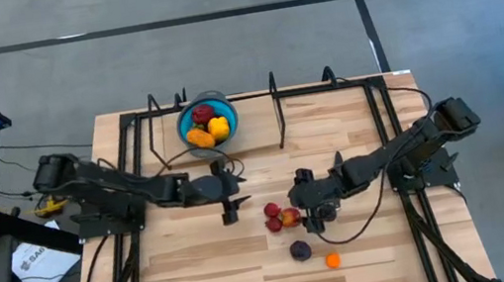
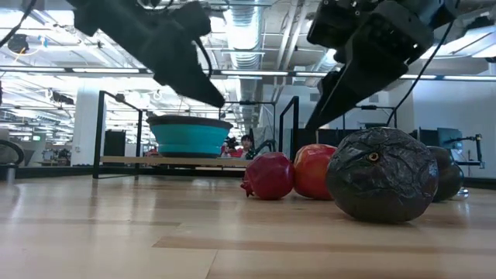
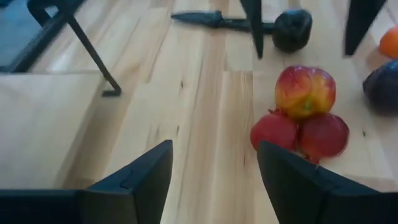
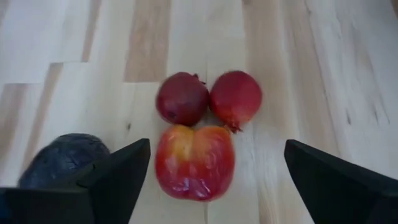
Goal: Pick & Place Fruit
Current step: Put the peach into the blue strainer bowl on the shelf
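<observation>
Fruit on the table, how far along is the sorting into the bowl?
Done: several pieces lie in the blue bowl. In hand: nothing; the right tool stands open over the red-yellow fruit, the left tool open nearby. Left: two red fruits, the red-yellow one, the purple one, another dark one, the orange one.

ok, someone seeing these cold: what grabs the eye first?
Probably the tight cluster of three red fruits mid-table, two dark red ones touching a red-yellow one, with the right hand open just beside it and the left hand open on the other side. Next, the blue bowl at the far edge, already holding orange, yellow and red fruit. A dark purple fruit and a small orange one sit nearer the front.
</observation>
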`<action>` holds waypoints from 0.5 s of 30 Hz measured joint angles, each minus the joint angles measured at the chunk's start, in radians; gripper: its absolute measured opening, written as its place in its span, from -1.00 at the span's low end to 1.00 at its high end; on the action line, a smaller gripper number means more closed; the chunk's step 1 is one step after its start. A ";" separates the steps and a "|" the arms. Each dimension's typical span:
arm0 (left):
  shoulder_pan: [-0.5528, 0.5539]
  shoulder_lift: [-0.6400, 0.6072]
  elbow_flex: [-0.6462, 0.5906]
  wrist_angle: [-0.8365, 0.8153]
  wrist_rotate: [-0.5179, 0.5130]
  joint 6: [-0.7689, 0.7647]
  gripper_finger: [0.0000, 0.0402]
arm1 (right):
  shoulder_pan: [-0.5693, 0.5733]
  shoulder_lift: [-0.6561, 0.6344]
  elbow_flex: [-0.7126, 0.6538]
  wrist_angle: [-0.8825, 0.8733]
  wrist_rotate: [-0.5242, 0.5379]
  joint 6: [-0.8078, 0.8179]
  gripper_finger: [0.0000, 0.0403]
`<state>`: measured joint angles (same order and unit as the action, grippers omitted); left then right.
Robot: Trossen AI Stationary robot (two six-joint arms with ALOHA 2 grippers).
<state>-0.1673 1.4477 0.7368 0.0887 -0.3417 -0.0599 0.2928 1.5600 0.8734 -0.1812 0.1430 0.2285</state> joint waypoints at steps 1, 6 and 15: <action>0.000 0.017 0.000 0.015 0.000 -0.007 0.11 | 0.000 0.001 0.000 0.006 -0.009 -0.010 0.85; 0.000 0.070 0.000 0.109 0.027 -0.004 0.07 | 0.008 0.076 0.003 0.035 -0.022 -0.022 0.91; 0.000 0.079 0.000 0.146 0.036 0.000 0.09 | 0.014 0.240 0.092 0.011 -0.014 -0.019 0.73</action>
<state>-0.1673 1.5265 0.7372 0.2349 -0.3061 -0.0597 0.3073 1.7997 0.9654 -0.1705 0.1291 0.2093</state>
